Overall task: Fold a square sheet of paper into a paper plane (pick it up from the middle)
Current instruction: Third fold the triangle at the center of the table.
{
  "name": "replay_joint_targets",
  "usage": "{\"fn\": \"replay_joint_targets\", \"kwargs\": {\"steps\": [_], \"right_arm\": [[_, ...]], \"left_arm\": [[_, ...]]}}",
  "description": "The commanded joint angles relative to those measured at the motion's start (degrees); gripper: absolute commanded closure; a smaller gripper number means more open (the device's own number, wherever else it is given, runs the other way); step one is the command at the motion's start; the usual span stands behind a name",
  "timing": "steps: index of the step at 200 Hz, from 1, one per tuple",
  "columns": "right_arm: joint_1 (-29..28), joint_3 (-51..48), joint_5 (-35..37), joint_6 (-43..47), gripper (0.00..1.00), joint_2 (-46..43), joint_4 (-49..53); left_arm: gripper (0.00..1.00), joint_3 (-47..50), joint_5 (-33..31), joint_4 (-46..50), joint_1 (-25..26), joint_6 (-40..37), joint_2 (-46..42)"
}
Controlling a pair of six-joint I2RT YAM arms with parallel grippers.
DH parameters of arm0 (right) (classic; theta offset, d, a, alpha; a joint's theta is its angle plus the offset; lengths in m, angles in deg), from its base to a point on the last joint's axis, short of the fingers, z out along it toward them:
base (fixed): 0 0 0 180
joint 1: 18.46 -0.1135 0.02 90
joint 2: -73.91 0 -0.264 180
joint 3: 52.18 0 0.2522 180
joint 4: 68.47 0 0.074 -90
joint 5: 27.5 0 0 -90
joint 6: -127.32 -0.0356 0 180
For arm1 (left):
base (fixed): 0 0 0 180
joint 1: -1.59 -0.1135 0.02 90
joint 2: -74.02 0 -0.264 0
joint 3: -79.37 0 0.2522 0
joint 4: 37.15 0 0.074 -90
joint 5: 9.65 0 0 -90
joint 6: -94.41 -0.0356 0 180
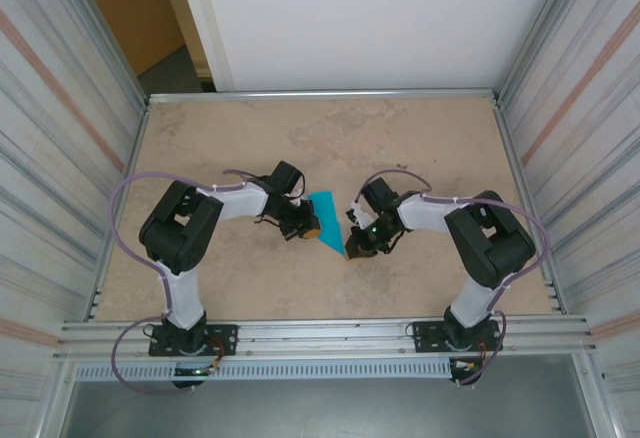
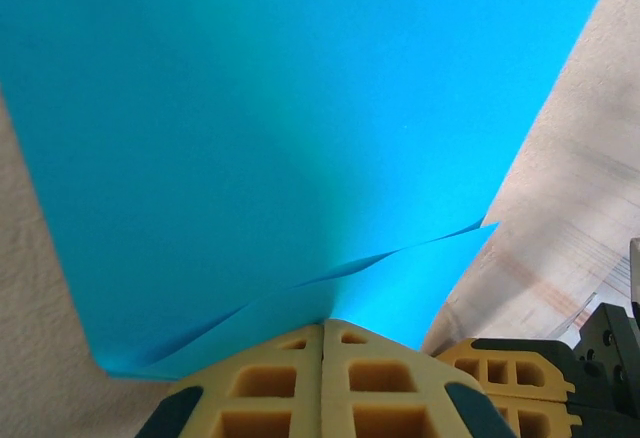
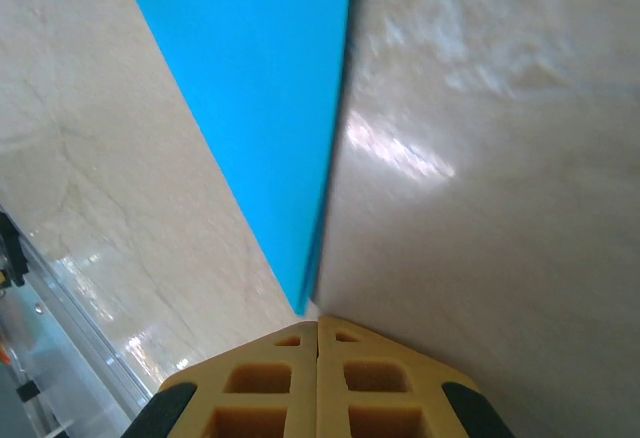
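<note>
The teal-blue paper [image 1: 328, 220] lies mid-table between the two arms, folded into layers that taper to a point toward the near right. My left gripper [image 1: 308, 226] is at its left edge. In the left wrist view the gripper [image 2: 322, 326] is shut, and the paper [image 2: 300, 108] and its loose flap run down into the fingertips. My right gripper [image 1: 352, 248] sits at the pointed end. In the right wrist view it [image 3: 318, 323] is shut, and the paper's tip [image 3: 305, 298] ends just short of its fingertips, slightly left of the seam.
The beige tabletop [image 1: 420, 138] is fenced by corrugated metal walls [image 1: 60, 138] on both sides and a white panel behind. An aluminium rail [image 1: 330, 333] runs along the near edge by the arm bases. The right gripper's yellow fingers [image 2: 510, 368] show beside the paper in the left wrist view.
</note>
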Motion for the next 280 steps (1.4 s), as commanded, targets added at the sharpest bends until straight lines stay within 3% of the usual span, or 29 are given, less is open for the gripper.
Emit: {"fn": "replay_joint_targets", "kwargs": {"steps": [1, 32, 125, 183, 230, 280], "right_arm": [[0.4, -0.3, 2.1, -0.2, 0.95, -4.1, 3.5], [0.0, 2.8, 2.2, -1.4, 0.94, -6.1, 0.3], [-2.2, 8.6, 5.0, -2.0, 0.99, 5.8, -1.3], [-2.2, 6.9, 7.0, -3.0, 1.0, 8.1, 0.2], [-1.8, 6.5, 7.7, -4.6, 1.0, 8.3, 0.2], [-1.6, 6.2, 8.4, -5.6, 1.0, 8.6, 0.6]], "left_arm": [[1.0, 3.2, -8.6, 5.8, 0.0, -1.1, 5.6], [1.0, 2.0, -7.9, 5.6, 0.0, -1.3, 5.2], [0.99, -1.2, -5.7, 5.1, 0.3, -2.2, 2.0], [0.99, 2.0, -5.4, -7.4, 3.1, -3.9, -6.4], [0.98, 9.8, -7.6, -20.5, 6.8, 2.6, -6.4], [0.98, 13.1, -9.9, -25.4, 8.1, 4.4, -5.8]]}}
